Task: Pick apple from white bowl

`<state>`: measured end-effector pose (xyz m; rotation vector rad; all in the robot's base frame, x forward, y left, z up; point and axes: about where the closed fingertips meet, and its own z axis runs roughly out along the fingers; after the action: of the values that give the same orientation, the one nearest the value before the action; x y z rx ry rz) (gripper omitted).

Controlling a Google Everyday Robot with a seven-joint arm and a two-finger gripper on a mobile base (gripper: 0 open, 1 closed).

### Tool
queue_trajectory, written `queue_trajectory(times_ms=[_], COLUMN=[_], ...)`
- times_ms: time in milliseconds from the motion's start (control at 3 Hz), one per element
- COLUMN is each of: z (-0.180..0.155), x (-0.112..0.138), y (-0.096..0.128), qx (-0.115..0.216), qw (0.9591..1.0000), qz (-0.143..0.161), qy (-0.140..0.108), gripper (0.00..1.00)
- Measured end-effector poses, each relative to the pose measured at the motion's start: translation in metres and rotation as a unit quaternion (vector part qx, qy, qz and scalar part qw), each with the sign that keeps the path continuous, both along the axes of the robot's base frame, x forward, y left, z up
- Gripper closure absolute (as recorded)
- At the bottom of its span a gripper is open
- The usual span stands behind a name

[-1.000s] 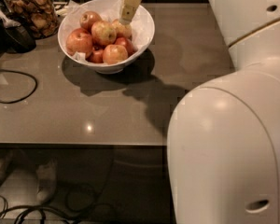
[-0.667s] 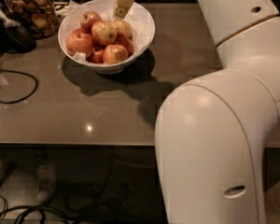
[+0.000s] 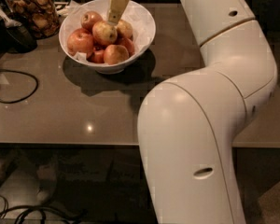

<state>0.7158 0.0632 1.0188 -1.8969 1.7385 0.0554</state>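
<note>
Gripper point(image 3: 114, 14) comes down from the top edge into the white bowl point(image 3: 130, 59), tip right at the top of the apple point(image 3: 105, 33), the pale yellow one with red blush near the bowl's middle. Can't confirm contact, and can't tell if it's open or closed: only one tan piece shows and its upper part is cut off by the frame. Target is packed in tight, with a redder apple point(image 3: 80, 41) to its left, another point(image 3: 115, 54) in front, more behind and to the right, and a small dark one point(image 3: 97, 56) low in the pile. Bowl sits on the grey table point(image 3: 84, 111). Glass jar of brown snacks point(image 3: 35, 10) stands near its left, with a black object point(image 3: 14, 35) beside the jar, too dark to identify. Black cable loop point(image 3: 18, 85) lies at the left edge. White robot arm point(image 3: 210, 125) fills the right foreground and hides that part of the table.
</note>
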Motion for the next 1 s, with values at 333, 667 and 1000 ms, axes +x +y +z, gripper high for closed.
queue_trajectory(times_ms=[333, 667, 1000], z=[-0.01, -0.019, -0.027], x=[0.003, 0.007, 0.012], y=[0.011, 0.019, 0.023], qx=[-0.003, -0.007, -0.011], qw=[0.9999, 0.9998, 0.9997], qz=[0.005, 0.007, 0.006], qy=[0.01, 0.018, 0.023], gripper=[0.24, 0.25, 0.25])
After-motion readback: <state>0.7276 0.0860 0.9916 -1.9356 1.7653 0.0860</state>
